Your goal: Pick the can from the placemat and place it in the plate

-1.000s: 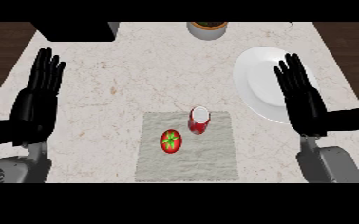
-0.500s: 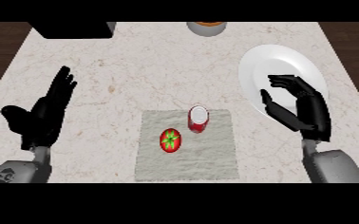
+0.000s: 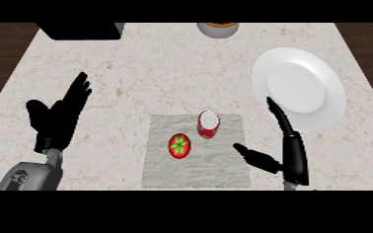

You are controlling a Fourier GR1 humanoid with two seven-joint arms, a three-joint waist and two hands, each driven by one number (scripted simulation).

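A red can (image 3: 208,125) with a white top stands upright on the grey placemat (image 3: 197,170), near its far edge. A white plate (image 3: 300,87) lies at the right of the counter. My right hand (image 3: 287,150) is open beside the placemat's right edge, fingers pointing up toward the plate's near rim and thumb stretched left toward the can, a short gap away from it. My left hand (image 3: 58,117) rests open at the left, far from the can.
A red tomato (image 3: 180,145) lies on the placemat just left of the can. A bowl (image 3: 218,29) sits at the counter's far edge, and a black block (image 3: 80,30) occupies the far left corner.
My right hand has come down off the plate and toward me, turning to face the can from the right. The left hand has shifted slightly. The can has not moved.
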